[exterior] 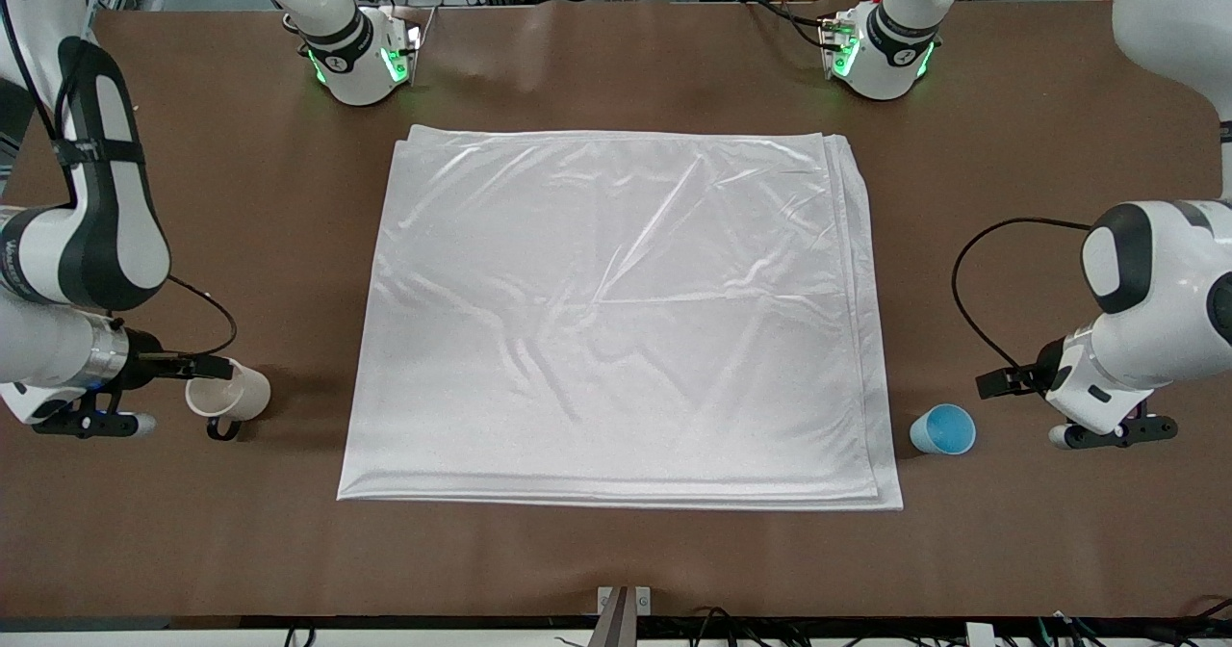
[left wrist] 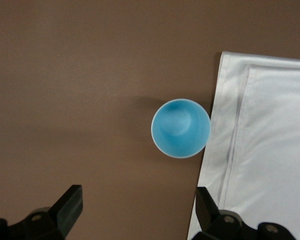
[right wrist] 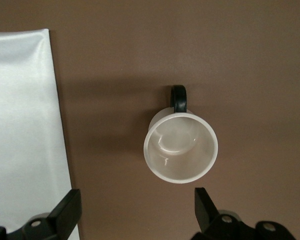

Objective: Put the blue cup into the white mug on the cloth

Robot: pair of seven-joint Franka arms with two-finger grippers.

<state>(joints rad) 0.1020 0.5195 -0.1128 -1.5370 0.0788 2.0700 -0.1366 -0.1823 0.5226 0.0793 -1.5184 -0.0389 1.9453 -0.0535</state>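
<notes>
The white mug (exterior: 231,395) stands upright on the bare table toward the right arm's end, beside the cloth (exterior: 616,320), with its black handle toward the front camera. My right gripper (exterior: 214,369) hovers open by the mug's rim. In the right wrist view the mug (right wrist: 180,146) lies just ahead of the open, empty gripper (right wrist: 138,202). The blue cup (exterior: 943,429) stands upright on the table toward the left arm's end, close against the cloth's edge. My left gripper (exterior: 996,380) is open and empty beside it. In the left wrist view the cup (left wrist: 180,128) lies ahead of the gripper (left wrist: 139,202).
The cloth edge shows in the left wrist view (left wrist: 270,150) and the right wrist view (right wrist: 20,125). The arm bases (exterior: 361,60) (exterior: 881,50) stand at the table's edge farthest from the front camera. A small metal bracket (exterior: 624,604) sits at the nearest edge.
</notes>
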